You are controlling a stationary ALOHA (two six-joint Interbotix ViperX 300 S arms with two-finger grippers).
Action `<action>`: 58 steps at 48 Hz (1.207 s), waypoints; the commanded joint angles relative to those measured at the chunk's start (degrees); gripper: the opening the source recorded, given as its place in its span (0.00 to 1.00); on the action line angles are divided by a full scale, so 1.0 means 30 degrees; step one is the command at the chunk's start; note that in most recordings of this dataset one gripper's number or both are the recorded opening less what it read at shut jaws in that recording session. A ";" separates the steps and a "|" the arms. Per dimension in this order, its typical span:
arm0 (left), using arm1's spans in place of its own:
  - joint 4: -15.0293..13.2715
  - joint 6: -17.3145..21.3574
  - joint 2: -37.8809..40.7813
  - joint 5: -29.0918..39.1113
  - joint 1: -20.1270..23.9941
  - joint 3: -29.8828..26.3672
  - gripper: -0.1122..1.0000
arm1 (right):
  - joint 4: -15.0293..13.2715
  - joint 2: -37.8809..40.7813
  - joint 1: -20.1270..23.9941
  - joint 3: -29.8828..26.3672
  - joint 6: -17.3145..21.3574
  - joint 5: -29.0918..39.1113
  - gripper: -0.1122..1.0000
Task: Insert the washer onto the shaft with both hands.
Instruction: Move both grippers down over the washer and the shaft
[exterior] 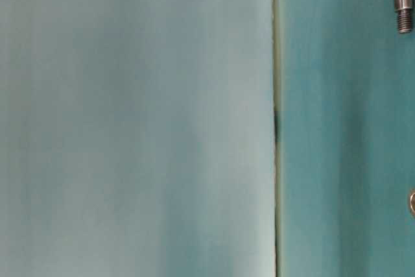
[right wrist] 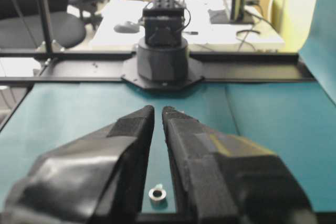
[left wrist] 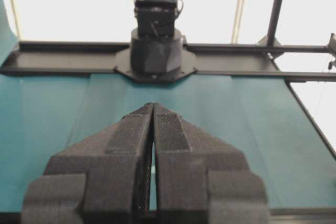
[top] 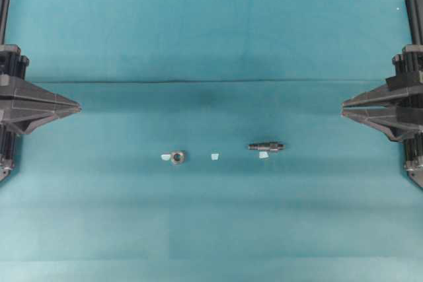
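Lying flat on the teal tabletop [top: 211, 229], the washer [top: 177, 157] sits left of centre, hole up, with the shaft [top: 266, 146] on its side well apart to the right, long axis running left-right; pale tape scraps [top: 213, 156] lie between and beside them. Left gripper [top: 74, 106] parked at the left edge, jaws pressed together, empty; right gripper [top: 346, 109] parked at the right edge, jaws nearly closed with a thin slit showing in the wrist view, also empty. Both parts look like rigid metal, small, probably light and slick, likely to skate or flip if nudged. Washer: best pinched across its outer rim from above, keeping the hole clear. Shaft: looks round so may roll; grip at the thicker collar, leaving the thin threaded end free for the ring
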 commanded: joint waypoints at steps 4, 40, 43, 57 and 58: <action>0.0146 -0.1143 0.1523 0.2344 0.0293 -0.2080 0.12 | 0.0820 0.0293 -0.0439 -0.0645 0.0234 0.0674 0.09; 0.0322 -0.0996 0.9697 1.1777 0.0234 -0.8057 0.12 | 0.1406 0.5186 -0.1934 -0.5479 0.1494 1.1865 0.01; 0.0322 -0.0996 1.0283 1.2539 0.0234 -0.8555 0.12 | 0.1377 0.6094 -0.1875 -0.6006 0.1465 1.2920 0.01; 0.0352 -0.0937 1.2334 1.4414 0.0234 -1.0020 0.12 | 0.0205 0.9434 -0.1055 -0.7822 0.0205 1.5967 0.01; 0.0322 -0.0908 1.2568 1.4561 0.0264 -1.0195 0.12 | 0.0205 0.9609 -0.1025 -0.7939 0.0000 1.6084 0.01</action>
